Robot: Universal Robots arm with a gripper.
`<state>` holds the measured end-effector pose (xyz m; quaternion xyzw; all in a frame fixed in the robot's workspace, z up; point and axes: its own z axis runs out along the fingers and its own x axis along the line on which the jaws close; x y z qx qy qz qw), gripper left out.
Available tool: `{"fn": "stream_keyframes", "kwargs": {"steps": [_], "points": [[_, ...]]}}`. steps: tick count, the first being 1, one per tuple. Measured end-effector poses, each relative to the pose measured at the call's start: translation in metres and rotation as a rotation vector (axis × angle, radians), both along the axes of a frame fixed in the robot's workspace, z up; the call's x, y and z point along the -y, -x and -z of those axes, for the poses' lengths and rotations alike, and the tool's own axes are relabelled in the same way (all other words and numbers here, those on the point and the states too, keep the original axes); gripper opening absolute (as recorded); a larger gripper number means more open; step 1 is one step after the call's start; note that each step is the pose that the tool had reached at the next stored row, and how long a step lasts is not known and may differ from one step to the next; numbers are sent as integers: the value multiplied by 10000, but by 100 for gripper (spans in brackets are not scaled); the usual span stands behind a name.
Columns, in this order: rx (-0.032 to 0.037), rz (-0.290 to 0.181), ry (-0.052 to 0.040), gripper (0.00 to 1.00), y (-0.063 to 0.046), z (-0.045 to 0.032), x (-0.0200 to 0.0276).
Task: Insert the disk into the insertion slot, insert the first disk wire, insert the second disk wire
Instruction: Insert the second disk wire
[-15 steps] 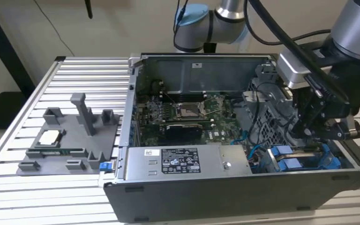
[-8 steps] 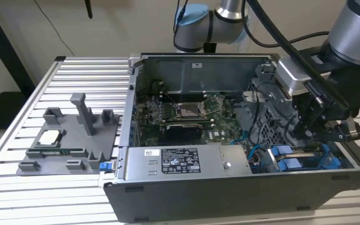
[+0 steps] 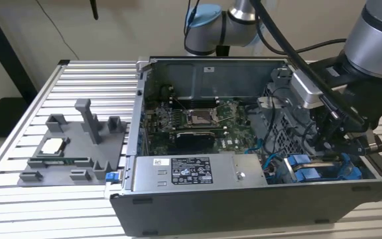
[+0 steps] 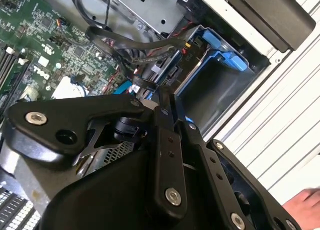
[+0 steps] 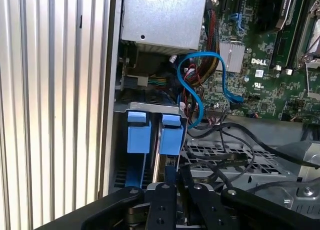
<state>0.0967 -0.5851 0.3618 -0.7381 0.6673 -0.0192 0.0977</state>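
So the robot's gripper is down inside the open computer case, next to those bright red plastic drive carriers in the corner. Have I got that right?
Nearly. The drive carriers are bright blue, not red, as the first wrist view shows. The rest holds: in the exterior view the gripper is down inside the open computer case, next to those carriers in the corner.

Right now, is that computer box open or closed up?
Open. The computer case has no side panel on, so its circuit board and cables show, and the gripper reaches inside it.
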Motion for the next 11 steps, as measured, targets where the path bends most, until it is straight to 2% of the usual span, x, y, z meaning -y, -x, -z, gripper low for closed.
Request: {"fn": "stream_keyframes", "kwargs": {"steps": [3,7,11], "points": [[11,-2,-3,16,0,11,0],[129,-1,-1,16,0,56,0],[210,0,-4,16,-10,105,0]]}}
